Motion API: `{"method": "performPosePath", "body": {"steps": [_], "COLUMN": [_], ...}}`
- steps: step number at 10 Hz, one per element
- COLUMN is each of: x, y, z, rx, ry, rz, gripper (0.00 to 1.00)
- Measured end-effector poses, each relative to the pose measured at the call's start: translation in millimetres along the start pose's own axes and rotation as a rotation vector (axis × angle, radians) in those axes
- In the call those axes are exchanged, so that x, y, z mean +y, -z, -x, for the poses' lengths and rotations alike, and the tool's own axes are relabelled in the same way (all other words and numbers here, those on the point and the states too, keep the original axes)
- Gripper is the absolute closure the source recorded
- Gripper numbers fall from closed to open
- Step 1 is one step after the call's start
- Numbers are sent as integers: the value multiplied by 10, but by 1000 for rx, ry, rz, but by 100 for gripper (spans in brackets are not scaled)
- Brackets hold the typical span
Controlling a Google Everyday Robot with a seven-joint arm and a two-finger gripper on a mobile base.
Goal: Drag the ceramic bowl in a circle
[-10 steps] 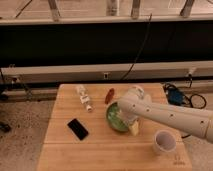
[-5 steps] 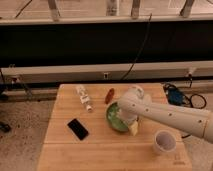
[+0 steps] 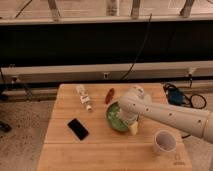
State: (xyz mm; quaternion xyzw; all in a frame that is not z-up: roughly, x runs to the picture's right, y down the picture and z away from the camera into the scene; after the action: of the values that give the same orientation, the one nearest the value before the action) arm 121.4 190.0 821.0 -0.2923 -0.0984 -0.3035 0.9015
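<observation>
The green ceramic bowl (image 3: 115,117) sits on the wooden table (image 3: 100,150), right of centre; its right half is hidden by my arm. My gripper (image 3: 131,122) reaches down from the right into or onto the bowl's right side, with a yellowish part near the bowl's rim. The white arm (image 3: 170,115) comes in from the right edge of the view.
A white cup (image 3: 164,141) stands at the front right. A black phone (image 3: 78,128) lies at the front left. A pale small bottle (image 3: 84,96) and a reddish-brown item (image 3: 109,95) lie at the back. Cables and a blue object (image 3: 175,95) lie on the floor to the right.
The bowl and my gripper have stayed almost in place; at most a very slight shift toward the front.
</observation>
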Motion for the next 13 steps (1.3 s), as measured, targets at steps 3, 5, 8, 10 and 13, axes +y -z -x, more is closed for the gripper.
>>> {"method": "performPosePath", "body": {"steps": [3,5,8,10,13], "x": [-14,-22,-36,-39,-54], "y": [-14,-24,-27,-39,-36], "z": [-4,-14,-18,-22,-38], "rx": [-7,-12,-20,-26,-33], "ry": [-3,-6,-7,-9,-10], "rz": [1,3,4,6,8], "gripper": [20,20,20,20,20]}}
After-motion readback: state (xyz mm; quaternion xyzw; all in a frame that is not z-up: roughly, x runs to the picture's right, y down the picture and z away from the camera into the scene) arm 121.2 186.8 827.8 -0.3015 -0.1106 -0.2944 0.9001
